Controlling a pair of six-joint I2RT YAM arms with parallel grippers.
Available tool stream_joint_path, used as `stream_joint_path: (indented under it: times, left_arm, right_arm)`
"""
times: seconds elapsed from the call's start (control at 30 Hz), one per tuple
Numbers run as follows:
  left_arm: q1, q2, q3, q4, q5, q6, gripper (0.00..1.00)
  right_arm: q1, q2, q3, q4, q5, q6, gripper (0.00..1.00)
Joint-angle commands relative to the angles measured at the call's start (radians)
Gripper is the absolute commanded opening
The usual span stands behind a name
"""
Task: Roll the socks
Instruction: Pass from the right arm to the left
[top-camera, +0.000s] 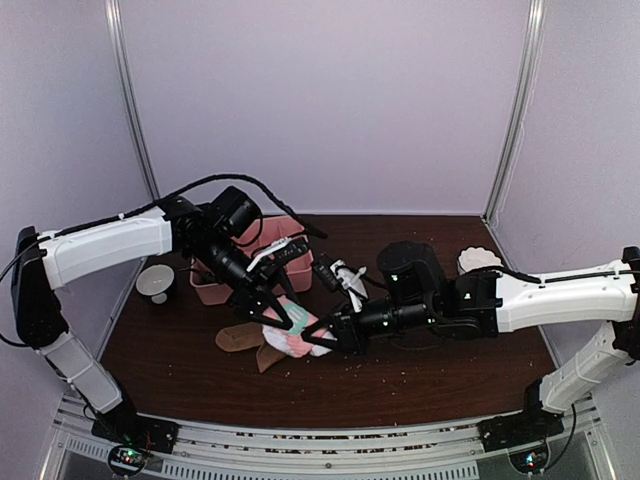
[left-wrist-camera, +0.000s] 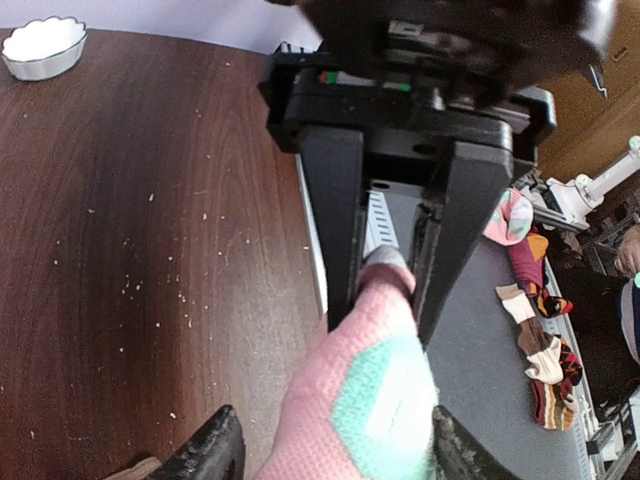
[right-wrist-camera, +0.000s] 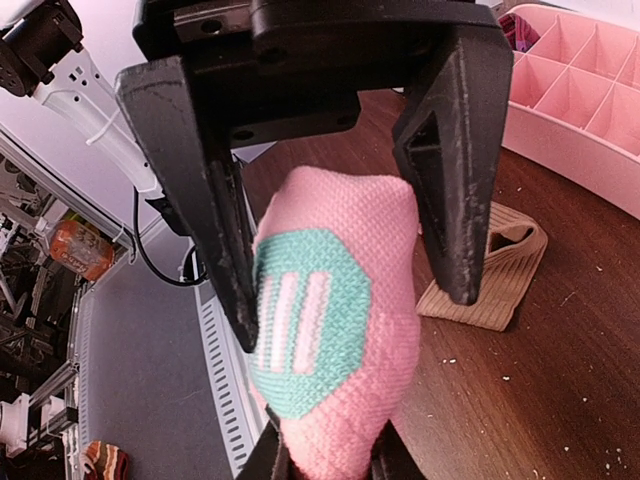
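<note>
At mid-table, the pink sock, its mint-green patch with white bars showing, was bunched between the two claws. Right gripper was clenched on one end of it, both fingers pressed into the knit. Left gripper sat astride the other end, jaws parted, with a sliver of wood showing beside one finger; no firm hold seen. Tan sock lay flat on the table just to the left of the pink one. Pink divided tray stood farther back, near the tan sock. White scalloped bowl sat well apart, toward the far right side.
</note>
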Motion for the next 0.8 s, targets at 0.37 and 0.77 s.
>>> stream_joint_path:
  times: [0.37, 0.77]
  left_arm:
    - [0.016, 0.196, 0.235, -0.471, 0.216, 0.388, 0.0]
    - [0.278, -0.022, 0.204, 0.052, -0.639, -0.091, 0.0]
  right_arm:
    - [0.006, 0.01, 0.019, 0.13, 0.031, 0.008, 0.13]
    - [0.006, -0.15, -0.028, -0.112, 0.523, -0.042, 1.0]
